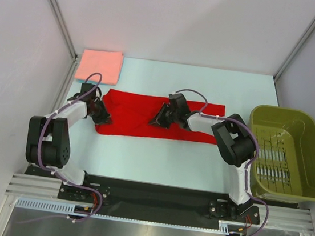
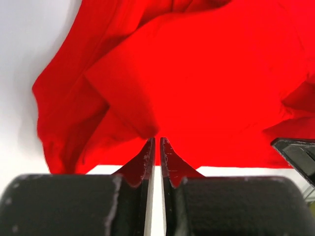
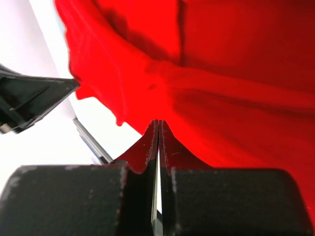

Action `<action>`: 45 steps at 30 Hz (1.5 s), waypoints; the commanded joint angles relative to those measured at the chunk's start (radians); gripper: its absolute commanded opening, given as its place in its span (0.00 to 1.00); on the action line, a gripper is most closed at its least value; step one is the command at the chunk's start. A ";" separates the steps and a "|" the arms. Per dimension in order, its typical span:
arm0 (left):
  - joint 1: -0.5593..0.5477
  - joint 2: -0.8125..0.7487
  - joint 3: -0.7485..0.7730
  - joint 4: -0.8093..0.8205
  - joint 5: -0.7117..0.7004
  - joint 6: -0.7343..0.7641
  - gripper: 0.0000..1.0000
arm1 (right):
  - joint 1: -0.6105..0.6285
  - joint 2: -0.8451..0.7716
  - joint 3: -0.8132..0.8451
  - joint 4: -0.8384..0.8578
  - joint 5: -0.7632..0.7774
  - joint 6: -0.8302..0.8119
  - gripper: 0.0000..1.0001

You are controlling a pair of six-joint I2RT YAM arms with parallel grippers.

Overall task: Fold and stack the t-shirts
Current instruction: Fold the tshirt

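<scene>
Overhead view of a pale blue-white table (image 1: 158,158) enclosed by plain light-grey walls (image 1: 181,17) with slanted metal frame posts (image 1: 56,7) at the far corners. The scene holds three t-shirts, two arms and one basket. At the far left corner lies the salmon-pink t-shirt (image 1: 99,65), folded into a flat, neat rectangle on top of a blue one and well apart from both grippers. Just nearer, the red t-shirt (image 1: 141,113) stretches as a long, uneven band across the middle of the table, from just below the pink one toward the right arm; its near edge runs fairly straight, while its surface is creased and bunched. The left gripper (image 1: 104,115) sits at the left end of this band. In the left wrist view its fingers (image 2: 145,157) are drawn almost together, only a thin slit between them, with red cloth gathered at the tips in loose folds. The right gripper (image 1: 156,120) meets the band near its middle, where the cloth rises in a dark ridge. In the right wrist view its fingers (image 3: 147,147) are pressed together on the red fabric, which hangs in heavy wrinkles above them. At the far right stands an olive-green basket (image 1: 312,166), slotted at the bottom, apart from all the shirts.
</scene>
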 commanded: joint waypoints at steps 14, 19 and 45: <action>-0.005 -0.094 -0.008 0.032 0.033 0.026 0.08 | 0.014 0.074 0.100 0.111 0.018 0.042 0.00; -0.005 -0.116 -0.012 0.022 0.039 0.024 0.08 | 0.011 0.103 0.123 0.117 0.016 0.046 0.00; -0.088 0.034 0.097 0.054 0.178 0.021 0.23 | -0.063 0.116 0.307 -0.053 -0.050 -0.038 0.32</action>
